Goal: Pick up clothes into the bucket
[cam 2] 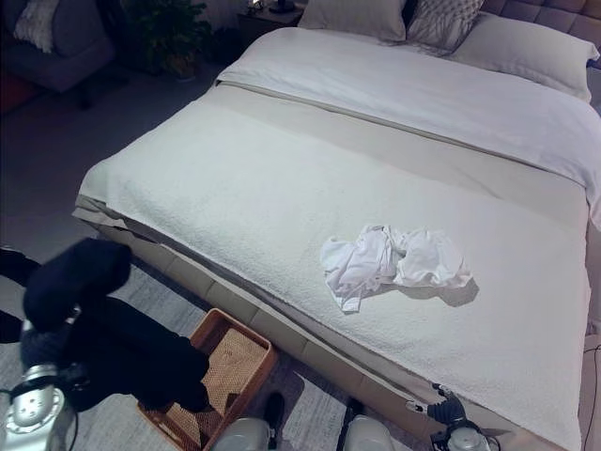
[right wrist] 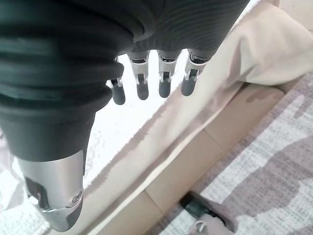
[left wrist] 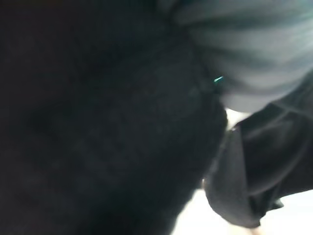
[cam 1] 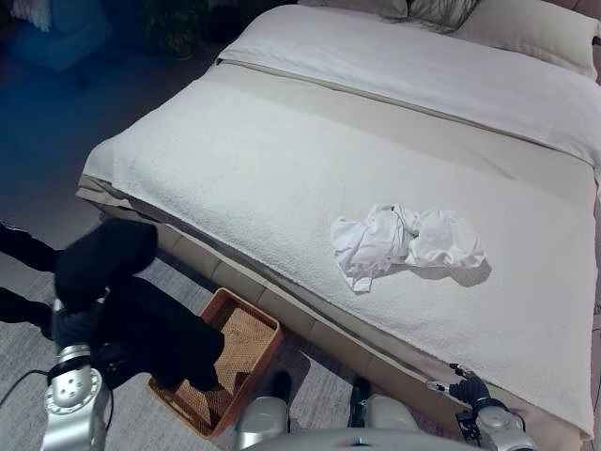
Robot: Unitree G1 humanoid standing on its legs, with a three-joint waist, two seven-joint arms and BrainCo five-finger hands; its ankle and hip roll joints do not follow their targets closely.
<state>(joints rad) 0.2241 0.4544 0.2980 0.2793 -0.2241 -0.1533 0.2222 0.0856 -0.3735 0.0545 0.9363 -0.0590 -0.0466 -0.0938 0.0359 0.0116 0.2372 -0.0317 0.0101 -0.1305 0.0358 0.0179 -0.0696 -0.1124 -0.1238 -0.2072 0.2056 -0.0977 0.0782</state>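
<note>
Black cloth (cam 1: pixel 141 319) hangs soft and floppy from the left hand (cam 1: pixel 80 324), over the woven basket (cam 1: pixel 246 340) on the grey rug; its fingers are hidden. White crumpled clothes (cam 1: pixel 404 240) lie on the fuzzy bed cover (cam 1: pixel 244 169), near its edge. Right hand (right wrist: pixel 156 78) fingers hang straight, holding nothing.

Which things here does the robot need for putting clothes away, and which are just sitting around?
For the job:
- black garment, draped over the left hand, hanging above the basket
- wicker basket on the floor beside the bed
- white clothes crumpled on the bed
- right hand, fingers straight, holding nothing

Just lying about:
- bed with its white blanket
- pillows at the head
</note>
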